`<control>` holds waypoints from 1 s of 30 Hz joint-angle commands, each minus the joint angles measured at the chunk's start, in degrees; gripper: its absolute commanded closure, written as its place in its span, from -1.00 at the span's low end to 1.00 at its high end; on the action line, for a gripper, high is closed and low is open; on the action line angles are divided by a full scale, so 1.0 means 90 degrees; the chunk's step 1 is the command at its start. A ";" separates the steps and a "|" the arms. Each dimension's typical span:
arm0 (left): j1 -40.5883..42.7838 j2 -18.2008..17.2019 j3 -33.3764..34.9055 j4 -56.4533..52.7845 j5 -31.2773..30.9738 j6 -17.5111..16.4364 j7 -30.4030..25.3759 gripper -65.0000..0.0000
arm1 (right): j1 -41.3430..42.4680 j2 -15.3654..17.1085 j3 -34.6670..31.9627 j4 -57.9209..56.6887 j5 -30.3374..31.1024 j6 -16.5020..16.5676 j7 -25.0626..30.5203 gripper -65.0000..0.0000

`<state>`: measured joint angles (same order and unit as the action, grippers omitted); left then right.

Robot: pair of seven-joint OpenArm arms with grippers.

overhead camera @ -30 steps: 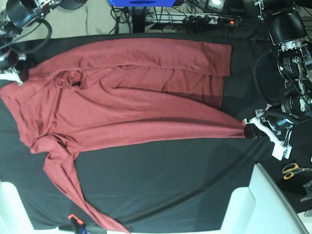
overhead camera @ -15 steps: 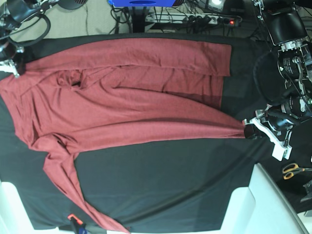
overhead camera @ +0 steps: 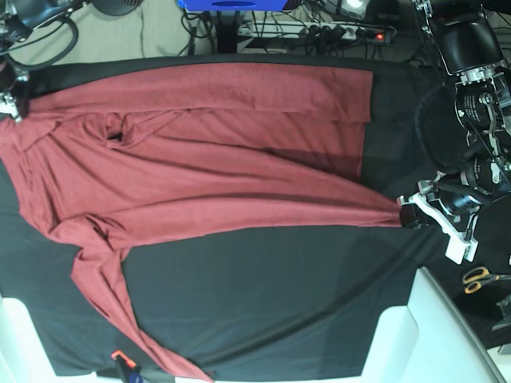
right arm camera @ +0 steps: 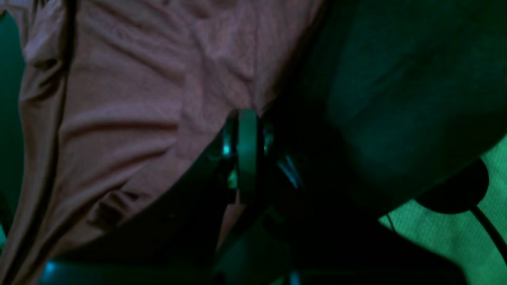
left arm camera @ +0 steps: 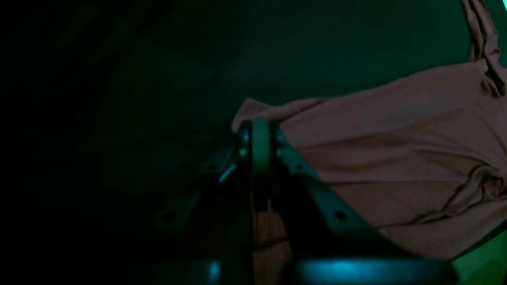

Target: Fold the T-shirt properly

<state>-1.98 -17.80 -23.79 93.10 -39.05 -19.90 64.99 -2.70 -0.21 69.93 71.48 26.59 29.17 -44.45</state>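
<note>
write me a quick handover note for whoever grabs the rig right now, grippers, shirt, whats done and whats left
Left gripper: shut on a corner of the shirt, at the right of the base view.
Right gripper: shut on the shirt's edge at the far left.
Shirt: stretched between the two grippers over the black cloth; one sleeve trails toward the near edge, the far side is already turned over.
Done: both ends gripped, one side folded.
Left: fold in the loose sleeve, then the rest.

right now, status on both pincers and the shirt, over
Left pincer shut on T-shirt hem corner. Right pincer shut on its shoulder edge. Shirt stretched between them, one sleeve trailing loose over black table cover. Nothing in the way.
</note>
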 commanded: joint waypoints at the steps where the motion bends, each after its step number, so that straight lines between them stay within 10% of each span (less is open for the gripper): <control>1: -0.0088 -0.0107 -0.0018 0.0102 -0.0062 -0.0050 -0.0125 1.00 | 0.0031 0.0057 0.0030 0.0140 0.0079 0.0036 0.0089 0.99; 19: -0.0117 -0.0107 -0.0028 0.0102 -0.0062 -0.0050 -0.0125 1.00 | 0.0041 -0.0099 0.0039 0.0121 0.0079 -0.0286 -0.0341 0.97; 27: -0.0117 -0.0107 -0.0028 0.0102 -0.0062 -0.0050 -0.0125 1.00 | -0.0125 -0.0099 0.0039 0.0189 0.0079 -0.0296 -0.0146 -0.03; 30: -0.0127 -0.0107 -0.0028 0.0102 -0.0062 -0.0050 -0.0125 1.00 | -0.0164 -0.0099 0.0245 0.0189 0.0088 -0.0286 -0.0126 -0.07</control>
<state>-2.07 -17.80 -23.79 93.10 -39.03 -19.90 64.99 -4.23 -1.93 71.92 72.05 26.98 26.57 -46.22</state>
